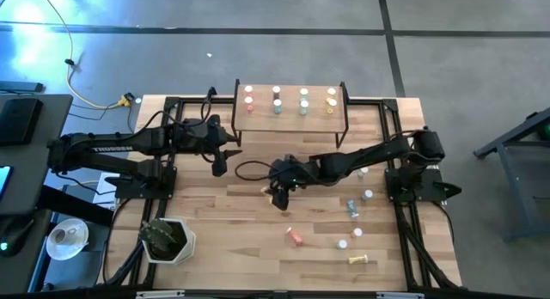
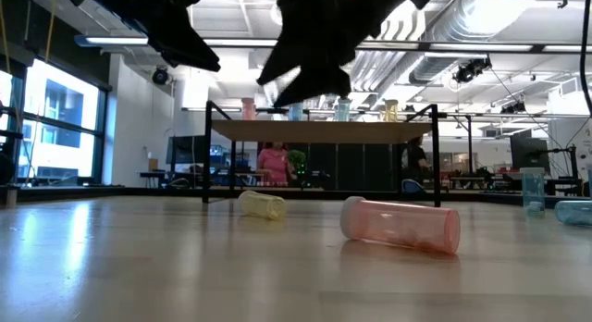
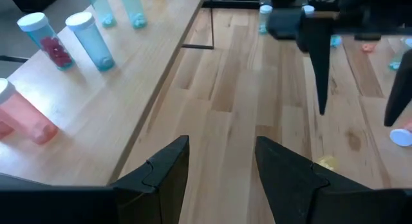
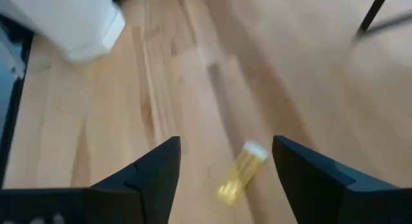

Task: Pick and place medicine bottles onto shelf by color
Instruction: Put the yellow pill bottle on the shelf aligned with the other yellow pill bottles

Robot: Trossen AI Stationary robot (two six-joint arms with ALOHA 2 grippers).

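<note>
The shelf (image 1: pixel 290 118) stands at the table's far edge and carries upright medicine bottles: red (image 1: pixel 249 99), blue (image 1: pixel 277 101), green (image 1: pixel 303 101) and yellow (image 1: pixel 331 99). A yellow bottle (image 4: pixel 241 172) lies on its side on the table just ahead of my right gripper (image 4: pixel 226 141). That gripper hangs open above the table's middle (image 1: pixel 279 198), and its fingers stand clear of the bottle. My left gripper (image 3: pixel 222 143) is open with nothing between its fingers, near the shelf's left end (image 1: pixel 219 166).
More bottles lie loose on the right half of the table: a red one (image 1: pixel 295 237), a blue one (image 1: pixel 352 207), a yellow one (image 1: pixel 361 261) and some with white caps showing (image 1: pixel 368 195). A white planter (image 1: pixel 168 239) stands at the near left.
</note>
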